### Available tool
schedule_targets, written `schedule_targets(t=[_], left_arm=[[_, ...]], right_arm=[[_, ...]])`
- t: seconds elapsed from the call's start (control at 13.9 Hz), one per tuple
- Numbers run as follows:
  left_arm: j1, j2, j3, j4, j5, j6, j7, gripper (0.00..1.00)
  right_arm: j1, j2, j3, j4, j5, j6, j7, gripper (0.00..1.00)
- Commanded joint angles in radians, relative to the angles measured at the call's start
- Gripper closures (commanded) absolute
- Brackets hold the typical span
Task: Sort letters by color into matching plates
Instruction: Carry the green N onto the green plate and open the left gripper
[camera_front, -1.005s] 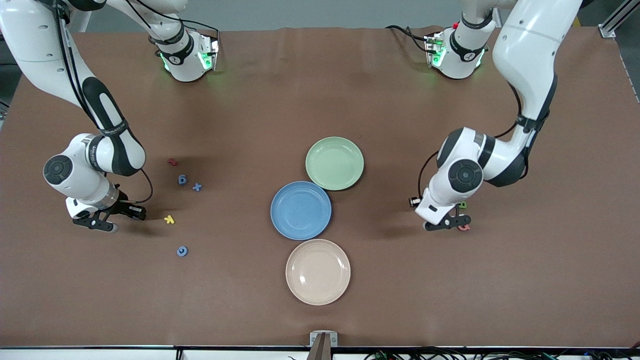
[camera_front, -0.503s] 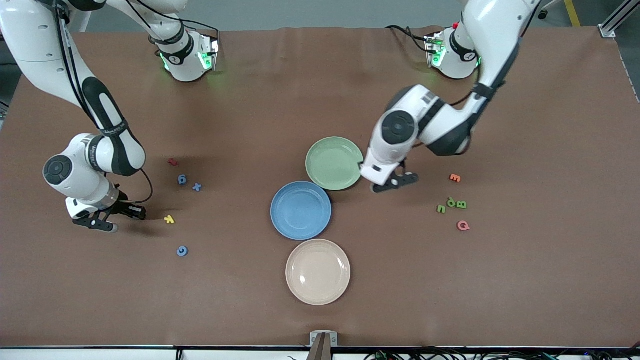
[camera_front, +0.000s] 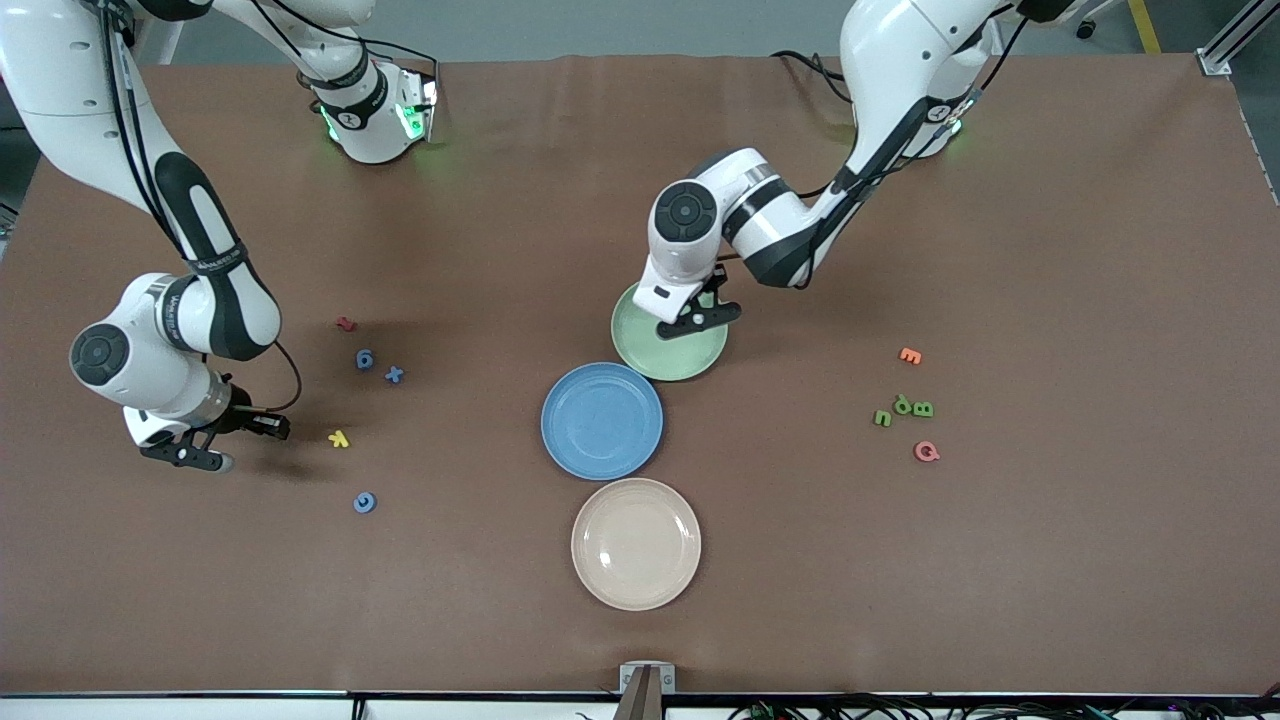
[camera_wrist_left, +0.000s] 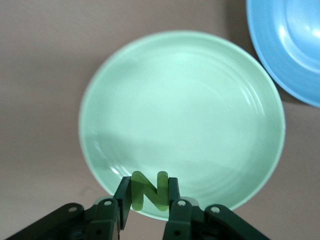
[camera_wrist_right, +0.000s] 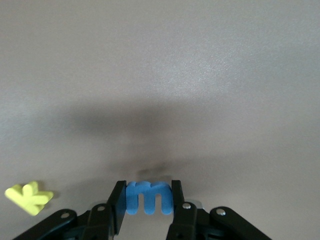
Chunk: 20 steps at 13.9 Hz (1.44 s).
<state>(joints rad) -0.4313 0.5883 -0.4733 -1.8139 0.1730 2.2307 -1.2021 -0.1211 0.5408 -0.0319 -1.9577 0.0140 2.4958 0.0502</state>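
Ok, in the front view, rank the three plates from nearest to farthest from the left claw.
1. Green plate: directly under the left claw, which holds a green N over it.
2. Blue plate: beside the green one, nearer the front camera.
3. Cream plate: nearest the front camera, farthest from the claw.

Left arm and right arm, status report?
Left gripper shut on green N over green plate. Right gripper shut on blue letter, over bare table. Nothing in the way.
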Motion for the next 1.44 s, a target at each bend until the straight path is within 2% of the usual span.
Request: schedule_targets(t=[0.0,0.22,0.43,0.57,0.65,0.72,0.79,0.86,0.93,1.36], left_arm=[[-0.029,0.039,0.007,0.015,0.040,0.055,-0.025,0.83],[-0.052,0.065,0.007,0.013,0.086,0.076,-0.066,0.83],[-0.060,0.088,0.007,0.013,0.131,0.076,-0.089,0.82],[-0.060,0.090,0.005,0.013,0.132,0.076,-0.094,0.81],[-0.060,0.088,0.005,0.013,0.132,0.076,-0.093,0.73],[-0.058,0.087,0.005,0.013,0.134,0.076,-0.093,0.36],[-0.054,0.082,0.004,0.013,0.134,0.076,-0.090,0.12],[-0.047,0.076,0.004,0.013,0.134,0.075,-0.088,0.09],[-0.041,0.068,0.002,0.013,0.134,0.072,-0.085,0.02],[0.083,-0.030,-0.002,0.002,0.123,0.017,0.034,0.01]], right_arm=[[-0.005,-0.019,0.006,0.013,-0.002,-0.044,-0.001,1.00],[-0.006,-0.044,0.006,0.013,-0.002,-0.060,-0.004,1.00],[-0.003,-0.105,0.007,0.022,-0.002,-0.159,-0.012,1.00],[0.000,-0.148,0.010,0.045,-0.002,-0.274,-0.004,1.00],[0.000,-0.160,0.010,0.065,-0.002,-0.325,-0.004,1.00],[0.003,-0.169,0.012,0.081,0.000,-0.365,-0.001,1.00],[0.015,-0.182,0.012,0.094,0.000,-0.392,0.000,1.00],[0.020,-0.191,0.012,0.095,0.000,-0.400,0.000,1.00],[0.020,-0.197,0.012,0.094,0.000,-0.400,0.000,1.00],[0.026,-0.197,0.012,0.094,0.000,-0.402,0.003,1.00]])
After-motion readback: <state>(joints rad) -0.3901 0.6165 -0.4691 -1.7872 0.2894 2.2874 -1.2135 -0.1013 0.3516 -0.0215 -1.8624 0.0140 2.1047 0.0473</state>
